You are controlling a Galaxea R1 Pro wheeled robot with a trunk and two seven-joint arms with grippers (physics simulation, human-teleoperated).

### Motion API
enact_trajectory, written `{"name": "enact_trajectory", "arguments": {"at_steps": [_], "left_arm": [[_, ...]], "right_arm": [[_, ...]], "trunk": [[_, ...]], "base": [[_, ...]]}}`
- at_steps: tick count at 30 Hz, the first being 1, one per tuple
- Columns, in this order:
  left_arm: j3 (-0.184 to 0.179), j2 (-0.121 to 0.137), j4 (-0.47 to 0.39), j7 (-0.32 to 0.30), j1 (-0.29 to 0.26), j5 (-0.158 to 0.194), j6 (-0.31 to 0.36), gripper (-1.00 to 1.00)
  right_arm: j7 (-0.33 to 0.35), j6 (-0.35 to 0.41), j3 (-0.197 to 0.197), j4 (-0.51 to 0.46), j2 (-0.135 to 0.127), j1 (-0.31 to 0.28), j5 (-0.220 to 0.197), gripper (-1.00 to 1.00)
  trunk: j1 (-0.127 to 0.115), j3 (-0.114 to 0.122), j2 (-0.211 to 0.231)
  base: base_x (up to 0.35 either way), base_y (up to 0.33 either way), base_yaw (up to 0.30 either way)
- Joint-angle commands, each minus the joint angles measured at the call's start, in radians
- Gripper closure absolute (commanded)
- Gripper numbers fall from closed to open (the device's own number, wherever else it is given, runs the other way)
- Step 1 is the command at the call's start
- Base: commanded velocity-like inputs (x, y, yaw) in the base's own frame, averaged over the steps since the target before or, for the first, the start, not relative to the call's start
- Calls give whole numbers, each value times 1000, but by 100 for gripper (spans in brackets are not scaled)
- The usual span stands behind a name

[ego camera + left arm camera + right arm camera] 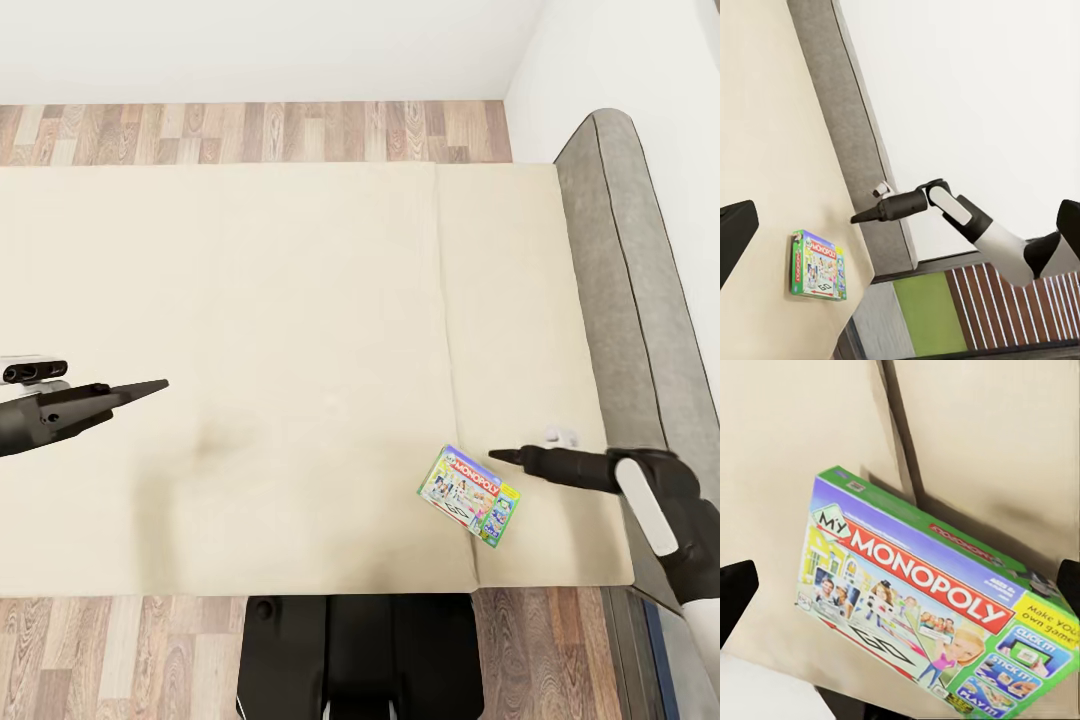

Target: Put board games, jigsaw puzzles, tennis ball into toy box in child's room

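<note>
One board game [469, 495], a green-edged box lettered MY MONOPOLY, lies flat on the cream bed [300, 300] near its front right corner, beside the mattress seam. My right gripper [495, 456] hovers just over the box's far right corner. In the right wrist view the box [937, 600] sits close below, with the dark fingers [736, 589] spread wide at either side: open, holding nothing. Far to the left, my left gripper [160, 385] hangs open over bare mattress. Its wrist view looks across at the box [817, 266] and the right arm [967, 217].
A grey padded headboard [625, 300] runs along the bed's right side against the white wall. The small white object [560, 435] near the headboard is my right wrist camera. Wood plank floor [250, 130] lies beyond the bed and at its front, around my dark base [360, 650].
</note>
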Motion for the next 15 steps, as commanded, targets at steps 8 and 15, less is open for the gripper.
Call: {"name": "enact_trajectory", "arguments": {"at_steps": [8,15], "left_arm": [[0,0,0,-4,-1,-1,11,-100],[1,0,0,-4,-1,-1,11,-100]], "right_arm": [[6,25,-32,-28,5,46,17,-100],[1,21,-36,-11,2,73,17,-100]], "trunk": [[1,-1,-2],[1,-1,-2]], "base": [[0,0,0],[0,0,0]]}}
